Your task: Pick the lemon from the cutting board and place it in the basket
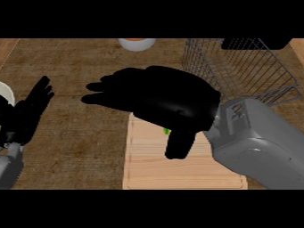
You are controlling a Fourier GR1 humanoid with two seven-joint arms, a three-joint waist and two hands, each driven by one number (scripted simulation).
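Hovering right hand (161, 95) | over cutting board (180, 171) | lemon hidden

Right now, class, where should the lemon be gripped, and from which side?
From above, round its middle. The lemon lies on the board under the right hand, only a sliver showing, so its shape cannot be judged. The open hand hangs directly over it, and the flat board blocks any grip from below; thumb one side, fingers the other looks best.
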